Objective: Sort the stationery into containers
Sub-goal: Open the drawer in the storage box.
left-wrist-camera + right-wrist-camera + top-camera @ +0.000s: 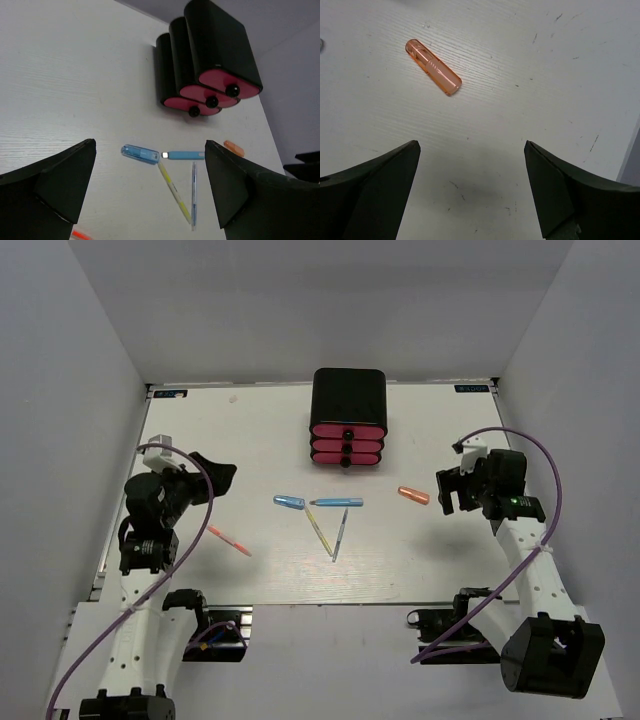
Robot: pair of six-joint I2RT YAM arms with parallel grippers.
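The black cabinet (pixel 348 405) with three pink-fronted drawers (pixel 347 443) stands at the back middle of the table, all drawers shut. Two light blue pens (pixel 289 502) (pixel 337 503) lie end to end in front of it. Below them a yellow stick (pixel 319 532) and a blue-grey stick (pixel 339 536) form a V. A stubby orange marker (pixel 413 495) lies to the right and a thin red-orange stick (pixel 230 540) to the left. My left gripper (pixel 212 478) is open and empty, above the table left of the pens. My right gripper (pixel 444 492) is open and empty, just right of the orange marker (pixel 433 67).
The white table (pixel 250 430) sits inside grey walls on three sides. In the left wrist view the cabinet (pixel 215 45) lies ahead to the right, and the pens (pixel 140 153) show between my fingers. Purple cables loop beside both arms.
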